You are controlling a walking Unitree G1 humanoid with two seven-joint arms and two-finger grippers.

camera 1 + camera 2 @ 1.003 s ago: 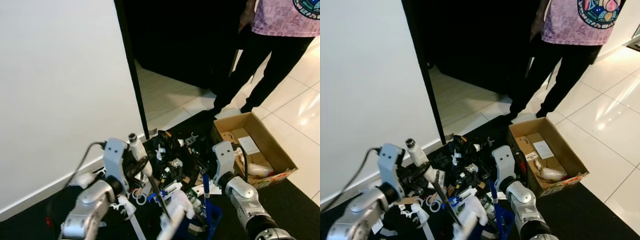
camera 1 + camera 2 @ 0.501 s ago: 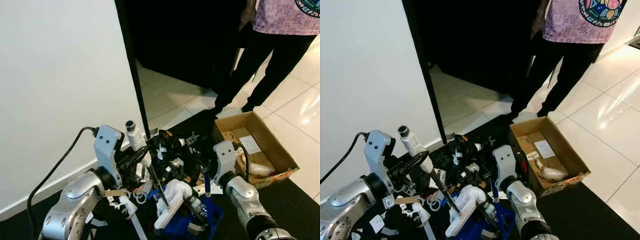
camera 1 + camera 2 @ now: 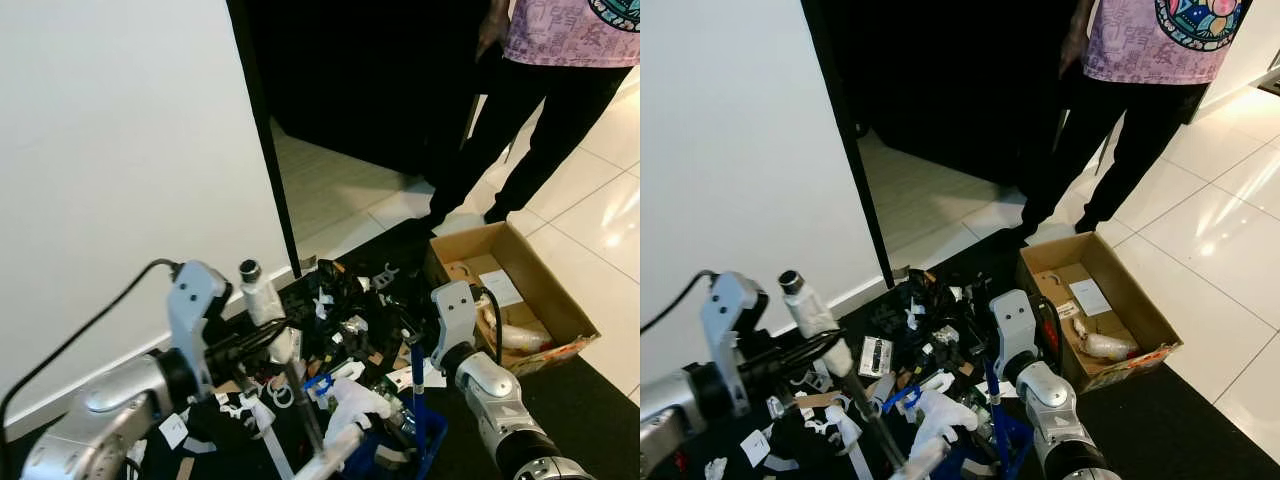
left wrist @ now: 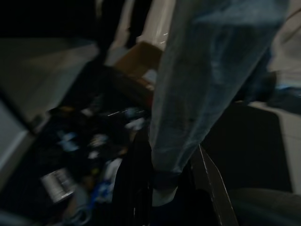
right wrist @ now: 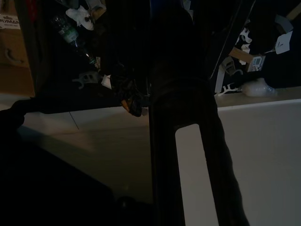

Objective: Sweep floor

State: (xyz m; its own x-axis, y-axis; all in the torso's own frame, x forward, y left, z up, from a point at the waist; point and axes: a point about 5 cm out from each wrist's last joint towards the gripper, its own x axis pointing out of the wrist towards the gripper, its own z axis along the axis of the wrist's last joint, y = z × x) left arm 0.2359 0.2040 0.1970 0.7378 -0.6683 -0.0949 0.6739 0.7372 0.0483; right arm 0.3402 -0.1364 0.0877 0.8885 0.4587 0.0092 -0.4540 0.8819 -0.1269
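Observation:
My left gripper (image 3: 268,338) is shut on the white handle of a hand brush (image 3: 257,296), whose black rod slants down to a white head (image 3: 345,438) near the frame's bottom edge. The handle (image 4: 202,84) rises pale and blurred between the fingers in the left wrist view. My right gripper (image 3: 412,352) is shut on the upright blue handle of a dustpan (image 3: 416,378); the blue pan (image 3: 425,438) sits below it. A pile of litter (image 3: 345,300), white plastic bits, paper and dark scraps, lies on a black mat (image 3: 590,410) between both arms.
An open cardboard box (image 3: 545,290) with some rubbish stands right of the pile. A person (image 3: 545,110) in dark trousers stands behind it on glossy tiles. A white wall (image 3: 120,150) is to the left, with a dark doorway (image 3: 370,80) beyond.
My left arm has pulled left and toward me, and the brush has moved higher. The right arm and dustpan have held still.

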